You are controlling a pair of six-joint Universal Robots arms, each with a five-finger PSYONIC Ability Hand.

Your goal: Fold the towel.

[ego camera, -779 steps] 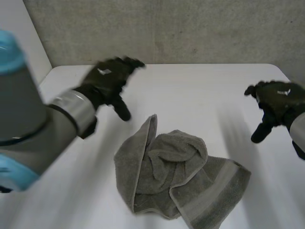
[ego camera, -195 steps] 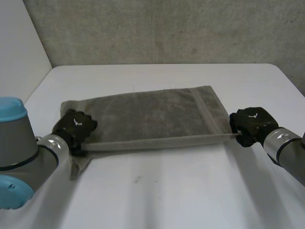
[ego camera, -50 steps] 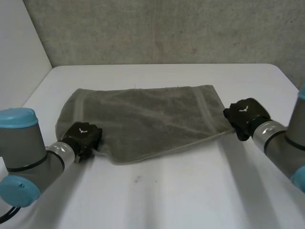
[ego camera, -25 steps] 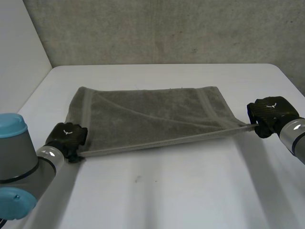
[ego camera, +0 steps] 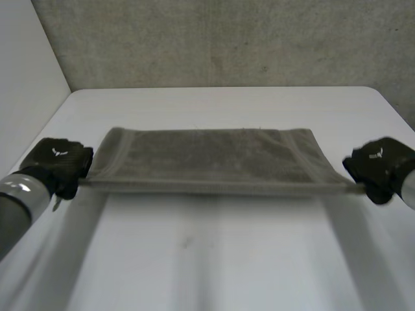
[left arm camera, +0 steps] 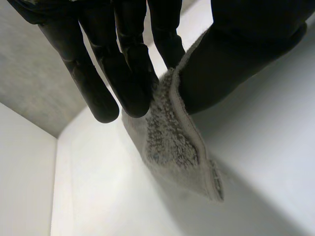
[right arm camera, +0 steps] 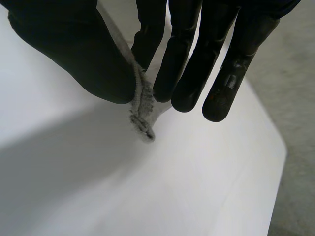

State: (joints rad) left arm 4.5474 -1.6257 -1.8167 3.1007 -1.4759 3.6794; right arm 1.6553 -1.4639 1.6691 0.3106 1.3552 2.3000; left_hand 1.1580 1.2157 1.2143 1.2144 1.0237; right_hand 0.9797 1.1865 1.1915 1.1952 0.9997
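Both left hand (ego camera: 57, 163) and right hand (ego camera: 376, 170) pinch corners of the towel (ego camera: 214, 159) stretched between.

The grey terry towel (ego camera: 214, 159) is hanging stretched taut over the table (ego camera: 214, 259), its near edge running straight between corners pinched by the left robot hand (ego camera: 57, 165) and right robot hand (ego camera: 376, 170).

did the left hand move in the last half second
Yes. The left hand has shifted outward, toward the left edge of the table and slightly toward its far side, drawing the towel taut by the corner it pinches.
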